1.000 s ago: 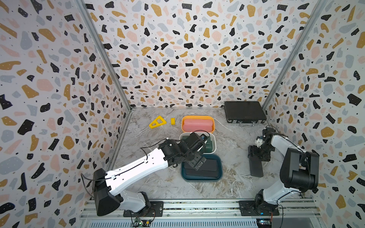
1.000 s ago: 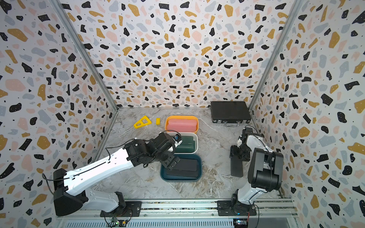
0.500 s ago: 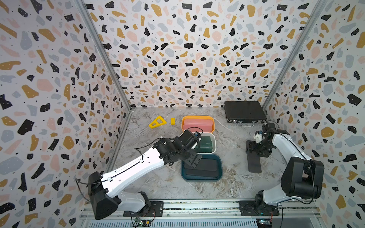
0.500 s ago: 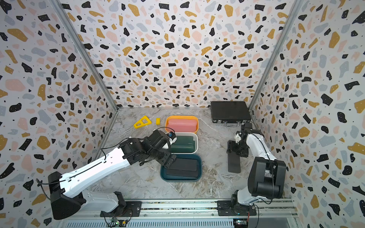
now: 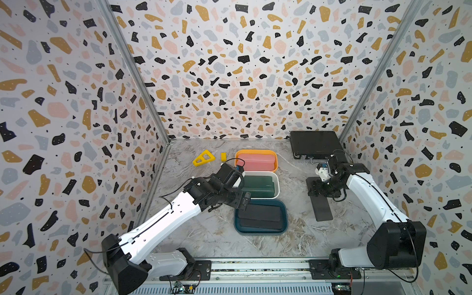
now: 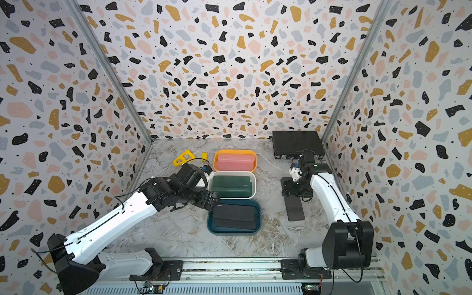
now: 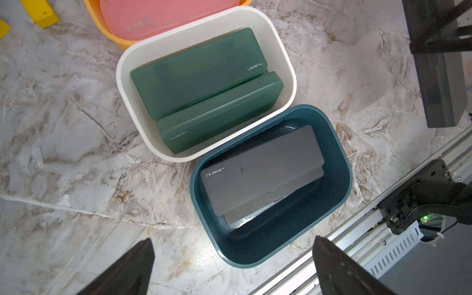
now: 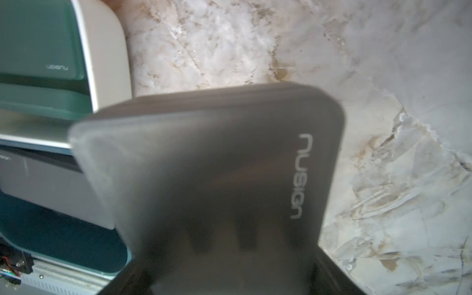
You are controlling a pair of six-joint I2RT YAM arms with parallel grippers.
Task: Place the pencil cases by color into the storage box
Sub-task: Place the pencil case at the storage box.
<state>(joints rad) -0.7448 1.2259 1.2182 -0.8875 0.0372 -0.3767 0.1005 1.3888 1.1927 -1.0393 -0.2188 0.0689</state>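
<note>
Clamps the far end of a flat, matte charcoal pencil case (image 5: 323,210) in the right gripper (image 5: 318,190), right of the tubs and apart from them, long side running far to near. Cannot tell whether the case's near end touches the grey marble-patterned tabletop (image 5: 204,229). Holds the left gripper (image 5: 244,202) spread wide, grasping nothing, over the far left corner of a rounded dark blue plastic tub (image 5: 260,231). Shows, in the left wrist view, two more charcoal cases (image 7: 260,168) stacked askew inside that tub, the top one lettered in white. Lines up three tubs far to near, each just beside the next: a rounded orange plastic tub (image 5: 255,151) with matte pink pencil cases (image 5: 255,162), a rounded white plastic tub (image 5: 277,187) with two dark green pencil cases (image 5: 258,184), one leaning on the other, then the blue one nearest. In the far right corner, a large black briefcase (image 5: 315,144). At far left, near the orange tub, a yellow plastic triangle frame (image 5: 210,158) and a small yellow block (image 5: 223,156).
</note>
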